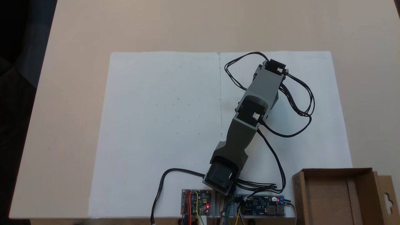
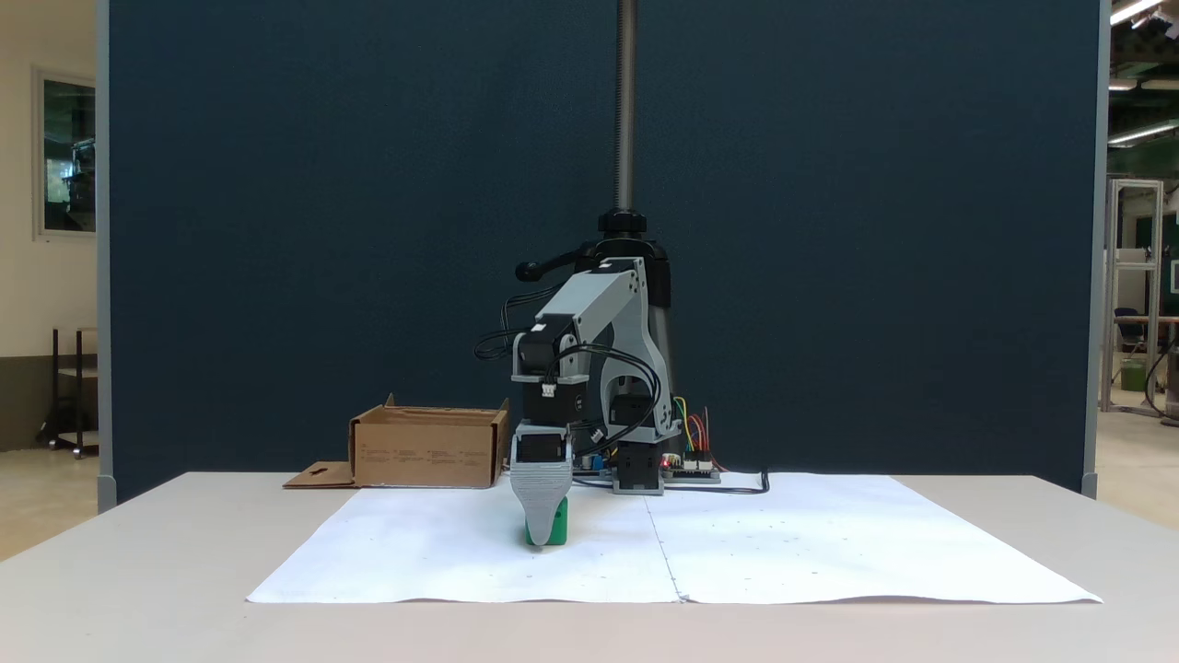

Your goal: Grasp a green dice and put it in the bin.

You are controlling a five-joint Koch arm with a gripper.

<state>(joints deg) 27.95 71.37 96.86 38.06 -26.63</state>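
Note:
In a fixed view from the front, the green dice rests on the white paper, partly covered by the grey finger in front of it. My gripper points straight down at the dice, its tip at paper level. The jaws lie one behind the other, so the gap between them is hidden. The bin, a low brown cardboard box, stands behind and to the left. In a fixed view from above, the arm reaches to the upper right and hides the dice beneath it. The bin is at the bottom right.
Two white paper sheets cover the middle of the beige table. Circuit boards and black cables sit around the arm's base. The bin's flap lies flat on the table. A dark blue partition stands behind the table.

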